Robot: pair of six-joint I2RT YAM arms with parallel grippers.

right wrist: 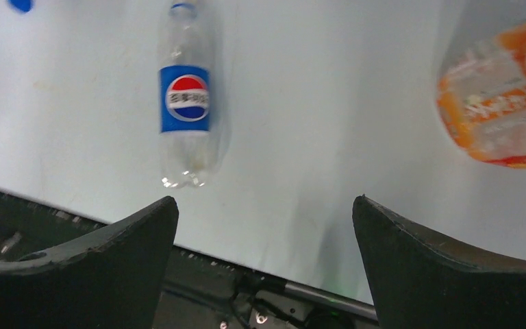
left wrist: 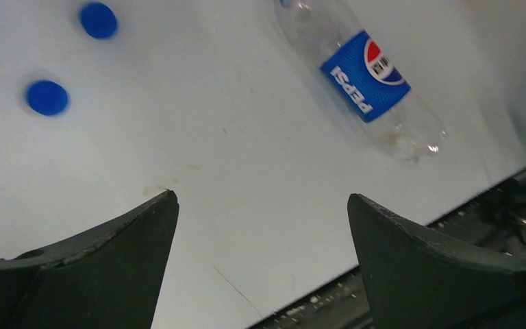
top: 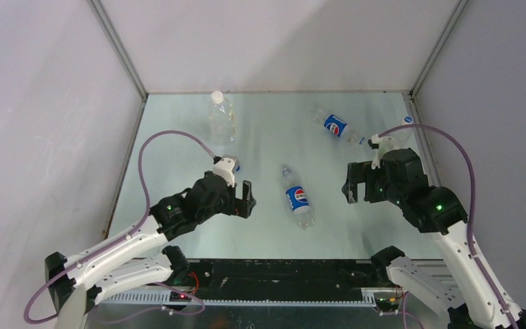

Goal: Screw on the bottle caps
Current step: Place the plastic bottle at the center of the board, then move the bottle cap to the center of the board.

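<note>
left gripper point(left wrist: 260, 205) and right gripper point(right wrist: 264, 205) both wide open holding nothing, blue caps point(left wrist: 47, 97) at left's 10 o'clock, Pepsi bottle point(left wrist: 366, 75) at 1, maybe uncapped

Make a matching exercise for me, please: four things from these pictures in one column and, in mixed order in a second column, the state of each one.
Column one
1. clear plastic bottle without coloured label, rear left
2. clear plastic bottle with blue Pepsi label, centre
3. two small round blue plastic caps
4. left end effector

Column two
A. open, holding nothing
B. lying flat, on no bottle
C. standing upright
D. lying on its side

Pairs: 1-C, 2-D, 3-B, 4-A
</note>
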